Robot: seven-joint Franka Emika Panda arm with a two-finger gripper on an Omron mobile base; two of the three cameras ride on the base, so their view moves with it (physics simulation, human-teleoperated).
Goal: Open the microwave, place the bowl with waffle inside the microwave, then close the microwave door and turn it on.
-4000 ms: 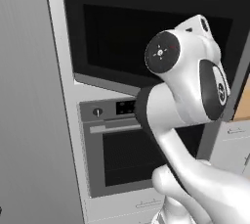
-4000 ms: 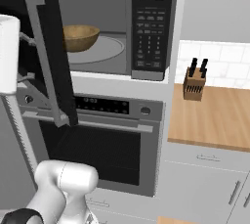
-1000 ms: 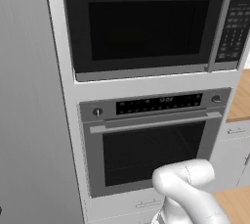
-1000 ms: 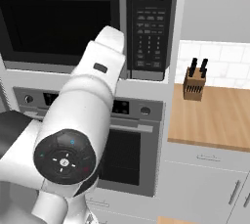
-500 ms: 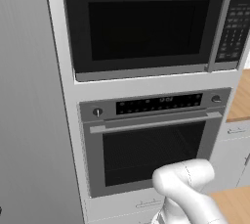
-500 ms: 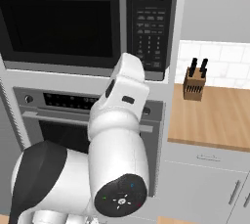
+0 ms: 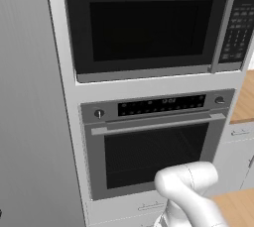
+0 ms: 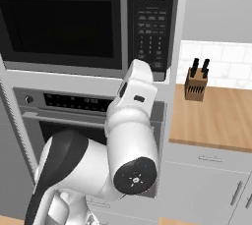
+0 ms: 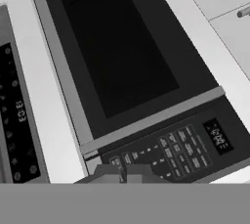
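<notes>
Fingertips (image 9: 108,173) of the gripper (image 9: 122,175) sit pressed together with nothing between them, right at the lower end of the keypad (image 9: 166,150). Beyond them the microwave door (image 9: 117,52) is closed flush, its grey bar handle (image 9: 151,120) beside the keypad. From the base, the microwave (image 7: 149,23) sits above the oven (image 7: 154,141), with a knife block (image 8: 196,85) on the wooden counter (image 8: 216,121).

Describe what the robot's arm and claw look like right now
The arm is glossy white with rounded, bulbous segments. A dark band wraps one joint, and a round black end cap carries a small blue marking. No cables show. The claw ends in two small dark grey, blocky fingertips.
</notes>
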